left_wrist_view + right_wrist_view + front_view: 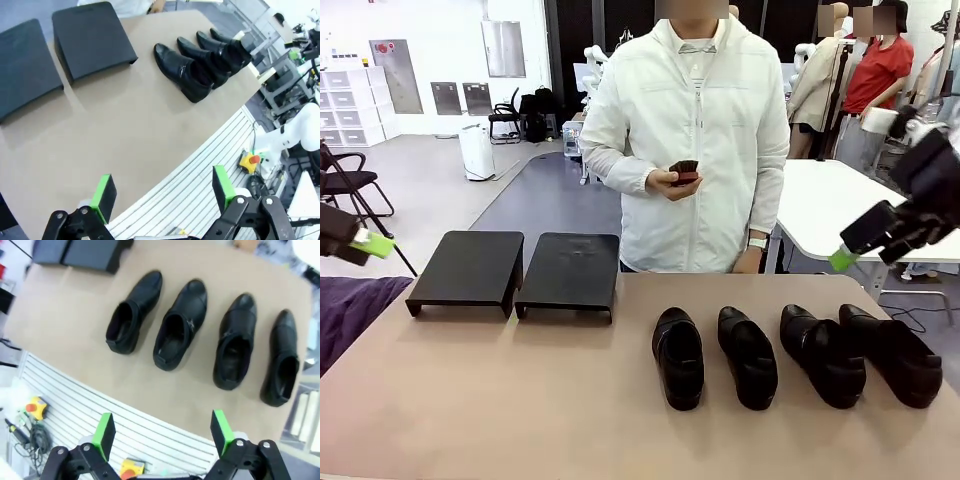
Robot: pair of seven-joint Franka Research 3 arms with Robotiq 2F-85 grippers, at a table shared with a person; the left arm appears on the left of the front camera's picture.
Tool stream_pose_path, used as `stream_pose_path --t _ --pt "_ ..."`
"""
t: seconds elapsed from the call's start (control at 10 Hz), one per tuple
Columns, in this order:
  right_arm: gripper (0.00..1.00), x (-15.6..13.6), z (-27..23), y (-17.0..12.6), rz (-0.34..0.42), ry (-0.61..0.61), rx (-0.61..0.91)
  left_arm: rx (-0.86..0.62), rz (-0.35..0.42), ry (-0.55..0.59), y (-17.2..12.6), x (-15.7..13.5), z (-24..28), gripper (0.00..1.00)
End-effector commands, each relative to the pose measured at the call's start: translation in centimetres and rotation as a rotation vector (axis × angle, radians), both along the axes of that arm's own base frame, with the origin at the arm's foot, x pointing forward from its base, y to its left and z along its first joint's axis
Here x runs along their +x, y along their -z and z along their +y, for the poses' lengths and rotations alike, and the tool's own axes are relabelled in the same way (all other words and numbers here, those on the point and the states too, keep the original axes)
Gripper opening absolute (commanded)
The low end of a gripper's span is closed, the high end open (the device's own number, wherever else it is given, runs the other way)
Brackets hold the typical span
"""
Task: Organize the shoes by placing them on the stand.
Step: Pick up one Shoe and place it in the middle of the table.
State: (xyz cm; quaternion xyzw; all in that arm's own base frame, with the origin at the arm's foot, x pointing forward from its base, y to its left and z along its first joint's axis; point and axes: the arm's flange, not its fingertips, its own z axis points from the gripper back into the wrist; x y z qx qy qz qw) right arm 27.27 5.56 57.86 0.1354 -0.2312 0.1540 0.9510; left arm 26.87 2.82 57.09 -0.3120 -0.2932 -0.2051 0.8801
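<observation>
Presently, four glossy black leather slip-on shoes (748, 355) are lined side by side on the tan tabletop (520, 400), just right of two low black stands (568, 265). The left gripper (162, 187) and right gripper (162, 427) are held open, clear of everything.

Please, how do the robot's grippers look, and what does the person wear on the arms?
The left gripper and right gripper are black, each with two jointed fingers tipped by flat bright green pads. The person wears a white zip jacket with long sleeves and a pale wristband.
</observation>
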Motion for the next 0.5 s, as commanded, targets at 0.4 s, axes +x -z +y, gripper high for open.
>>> stream_pose_path --t 0.4 --pt "1.00 -0.2 -0.9 0.0 -0.007 0.020 0.032 -0.022 0.024 -0.007 0.9 0.4 1.1 1.00"
